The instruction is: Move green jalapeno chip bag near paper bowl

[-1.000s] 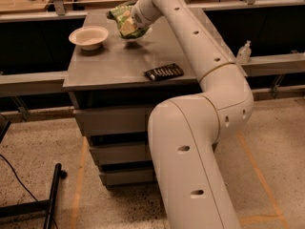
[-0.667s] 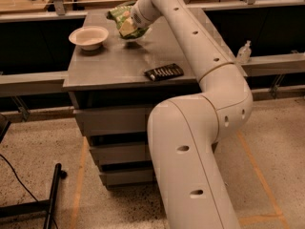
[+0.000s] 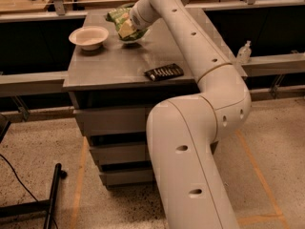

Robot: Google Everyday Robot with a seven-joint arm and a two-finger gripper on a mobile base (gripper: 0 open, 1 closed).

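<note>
Green jalapeno chip bag [image 3: 118, 17] is by the counter's [image 3: 119, 61] far edge, near the paper bowl [image 3: 89, 36]; my gripper [image 3: 128, 28] is against it, and I cannot tell its grip.

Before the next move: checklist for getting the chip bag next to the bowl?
1. Gripper at the chip bag: ok, it is on the bag at the table's far side.
2. Grip secure: cannot tell.
3. Bag lifted off the table: cannot tell.
4. Bowl upright, left of the bag: ok.
5. Path from bag to bowl: ok, nothing lies between them.
6. Black packet out of the way: ok, it lies near the front edge, off that path.
</note>
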